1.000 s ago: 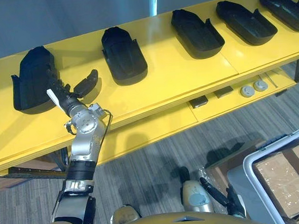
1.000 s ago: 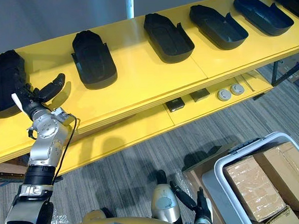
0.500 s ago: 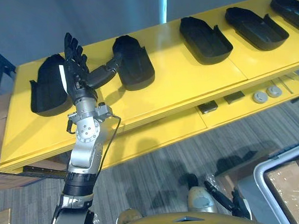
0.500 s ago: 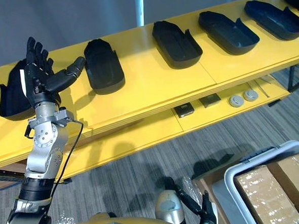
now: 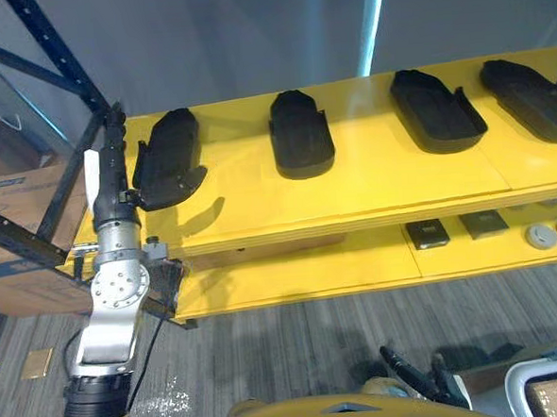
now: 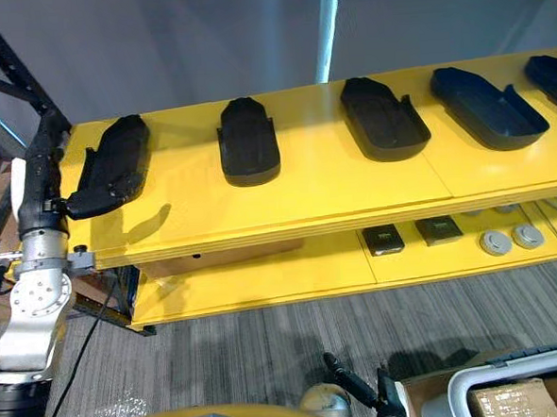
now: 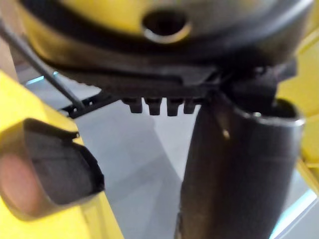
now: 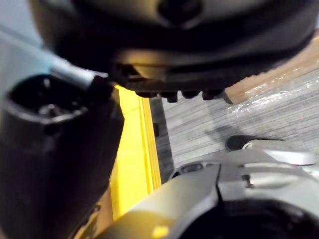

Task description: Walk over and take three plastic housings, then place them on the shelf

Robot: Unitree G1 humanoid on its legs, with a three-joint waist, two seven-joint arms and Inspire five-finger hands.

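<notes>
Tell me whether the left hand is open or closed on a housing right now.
Open: the left hand is raised with straight fingers, thumb out toward the leftmost housing, holding nothing.

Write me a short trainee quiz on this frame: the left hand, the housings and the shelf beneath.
1. Which housing in the row on the yellow table lies nearest the left hand?
2. True or false: the left hand is curled tight round a housing.
3. The lower shelf holds: A) cardboard boxes; B) dark square pieces and grey discs; C) more housings.

Key: 1. The leftmost housing. 2. False; its fingers are straight. 3. B.
</notes>
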